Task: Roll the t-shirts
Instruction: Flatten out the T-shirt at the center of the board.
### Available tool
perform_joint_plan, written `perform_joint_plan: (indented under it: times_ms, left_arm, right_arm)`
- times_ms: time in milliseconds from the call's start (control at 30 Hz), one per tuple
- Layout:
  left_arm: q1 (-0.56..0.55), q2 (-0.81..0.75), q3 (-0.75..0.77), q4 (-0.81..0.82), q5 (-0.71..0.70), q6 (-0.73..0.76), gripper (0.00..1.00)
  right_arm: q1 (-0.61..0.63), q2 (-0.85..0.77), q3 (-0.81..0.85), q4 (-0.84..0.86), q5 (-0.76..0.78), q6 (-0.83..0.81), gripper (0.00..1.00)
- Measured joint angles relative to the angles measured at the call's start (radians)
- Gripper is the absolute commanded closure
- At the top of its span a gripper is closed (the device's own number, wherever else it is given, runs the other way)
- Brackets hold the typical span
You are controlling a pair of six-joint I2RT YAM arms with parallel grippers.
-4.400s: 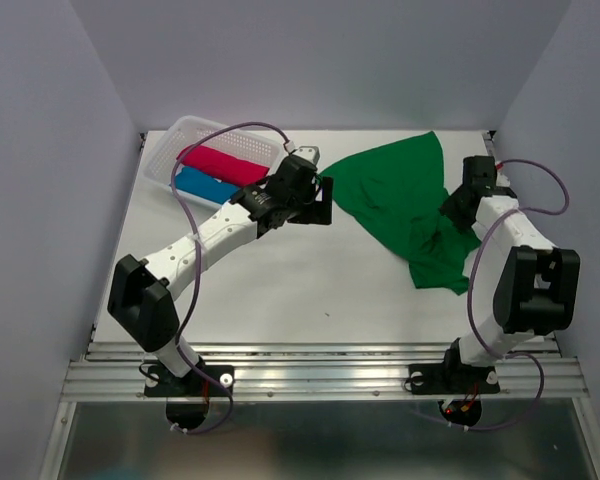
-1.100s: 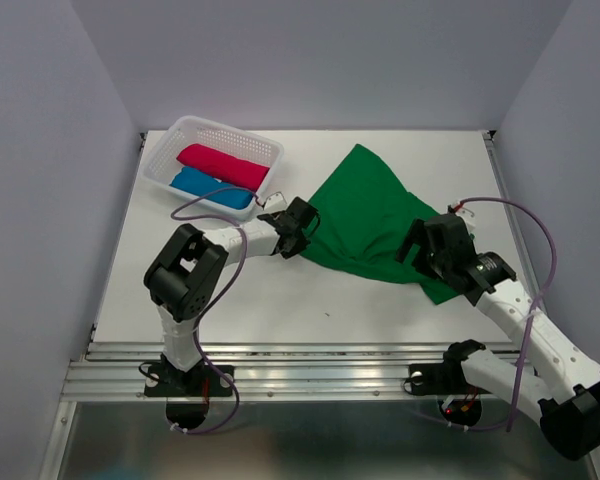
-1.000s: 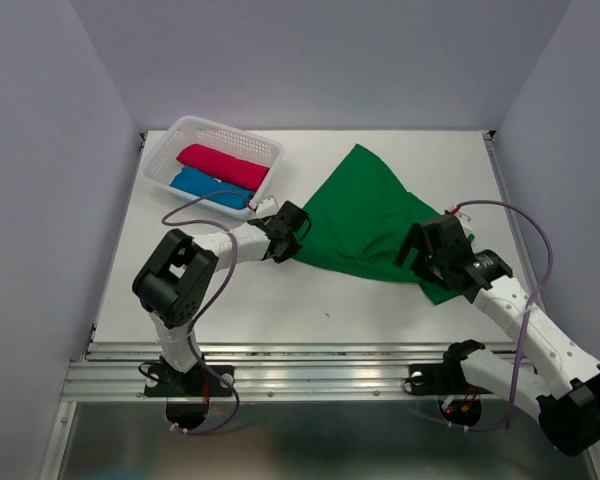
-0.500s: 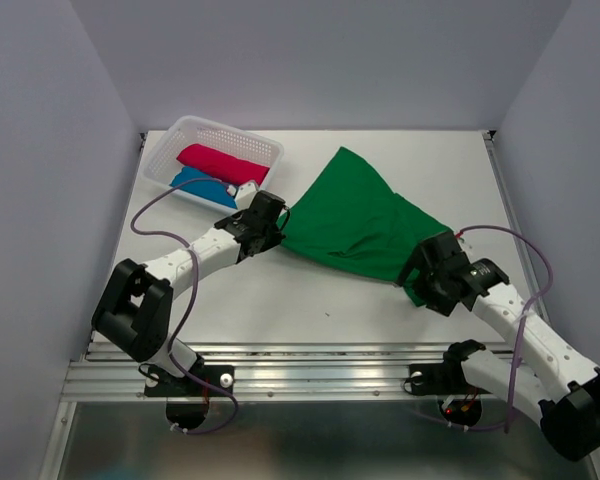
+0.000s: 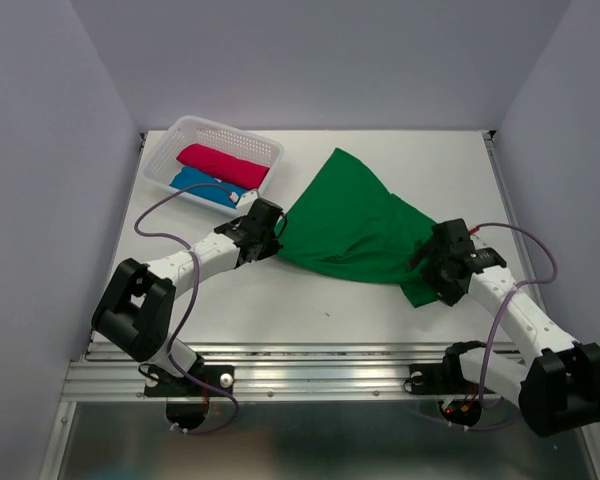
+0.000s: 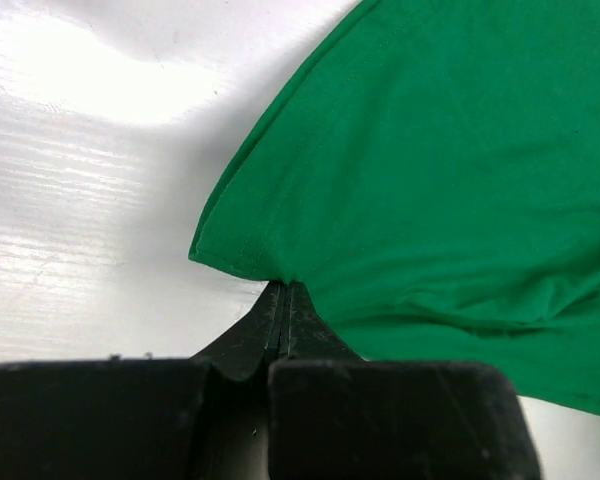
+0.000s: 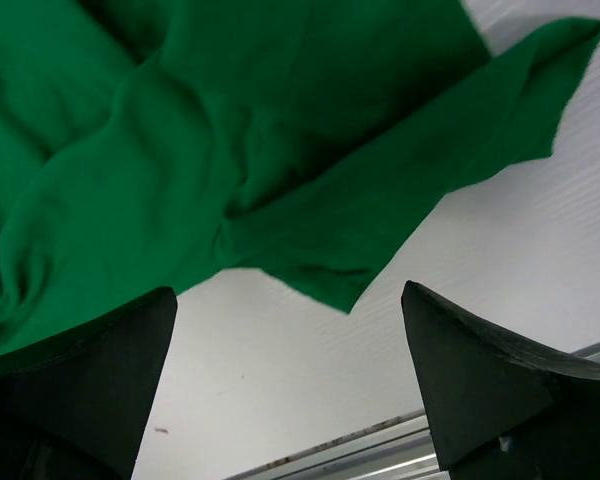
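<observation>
Left claw (image 6: 283, 300) tight on the green t-shirt (image 5: 350, 225) hem; right claw (image 7: 288, 292) wide apart, seemingly empty, above its other end.

my left arm stretches forward and to the right, elbow low, its tool (image 5: 270, 222) pinched flat together on the edge of the green t-shirt (image 6: 430, 150). my right arm angles forward and leftward, its tool (image 7: 288, 300) spread wide.

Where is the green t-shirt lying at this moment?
In the top view the green t-shirt lies spread right of centre, beside the white basket, its left corner pinched in the left gripper.
</observation>
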State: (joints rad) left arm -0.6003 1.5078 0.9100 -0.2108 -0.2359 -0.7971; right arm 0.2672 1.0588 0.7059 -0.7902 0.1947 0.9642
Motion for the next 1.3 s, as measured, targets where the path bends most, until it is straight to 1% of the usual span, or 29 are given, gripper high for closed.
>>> perform_joint_plan:
  times_ms: [67,167,267,367,400,467,533,567,667,700,767,800,900,1033,1133,1233,1267,1300]
  left_arm:
    - [0.0,0.0,0.0,0.005,0.002,0.006,1.0]
    - [0.0,0.0,0.0,0.005,0.008,0.01,1.0]
    - [0.0,0.0,0.0,0.005,0.014,0.011,1.0]
    - [0.0,0.0,0.0,0.005,0.016,0.011,1.0]
    - [0.0,0.0,0.0,0.005,0.017,0.012,1.0]
    - [0.0,0.0,0.0,0.005,0.018,0.014,1.0]
    - [0.0,0.0,0.0,0.005,0.018,0.015,1.0]
    - [0.0,0.0,0.0,0.005,0.019,0.016,1.0]
    - [0.0,0.0,0.001,0.005,0.019,0.017,1.0]
    - [0.0,0.0,0.001,0.005,0.021,0.018,1.0]
    - [0.0,0.001,0.002,0.005,0.023,0.018,1.0]
    - [0.0,0.003,0.005,0.005,0.025,0.019,1.0]
    - [0.0,0.013,0.012,0.005,0.027,0.019,1.0]
    - [0.0,0.028,0.033,-0.003,0.029,0.019,1.0]
    - [0.0,0.054,0.081,-0.018,0.029,0.018,1.0]
    - [0.002,0.115,0.193,-0.046,0.035,0.023,1.0]
    - [0.008,0.167,0.299,-0.071,0.043,0.028,1.0]
    - [0.011,0.193,0.344,-0.075,0.045,0.03,1.0]
  right_arm:
    - [-0.075,0.004,-0.018,0.025,-0.009,-0.023,0.0]
    - [-0.111,0.014,-0.036,0.043,-0.014,-0.045,0.01]
    - [-0.129,0.01,-0.059,0.057,-0.021,-0.051,0.08]
    - [-0.172,-0.013,-0.094,0.065,-0.02,-0.055,0.14]
    - [-0.18,-0.015,-0.101,0.065,-0.02,-0.056,0.19]
    - [-0.188,-0.007,-0.106,0.067,-0.02,-0.059,0.23]
    - [-0.188,0.005,-0.111,0.078,-0.021,-0.061,0.24]
    - [-0.188,0.011,-0.122,0.097,-0.024,-0.061,0.34]
    - [-0.188,0.019,-0.154,0.133,-0.031,-0.059,0.54]
    - [-0.188,0.024,-0.168,0.153,-0.031,-0.056,0.62]
    - [-0.188,0.037,-0.184,0.173,-0.031,-0.055,0.71]
    - [-0.188,0.048,-0.187,0.18,-0.031,-0.053,0.79]
    - [-0.188,0.069,-0.187,0.212,-0.031,-0.056,0.99]
    - [-0.188,0.09,-0.171,0.232,-0.031,-0.06,0.99]
    - [-0.19,0.112,-0.112,0.227,-0.017,-0.081,0.99]
    - [-0.224,0.191,0.061,0.201,-0.008,-0.128,0.99]
    - [-0.248,0.241,0.159,0.198,-0.012,-0.146,0.99]
    - [-0.269,0.298,0.277,0.183,-0.014,-0.164,0.99]
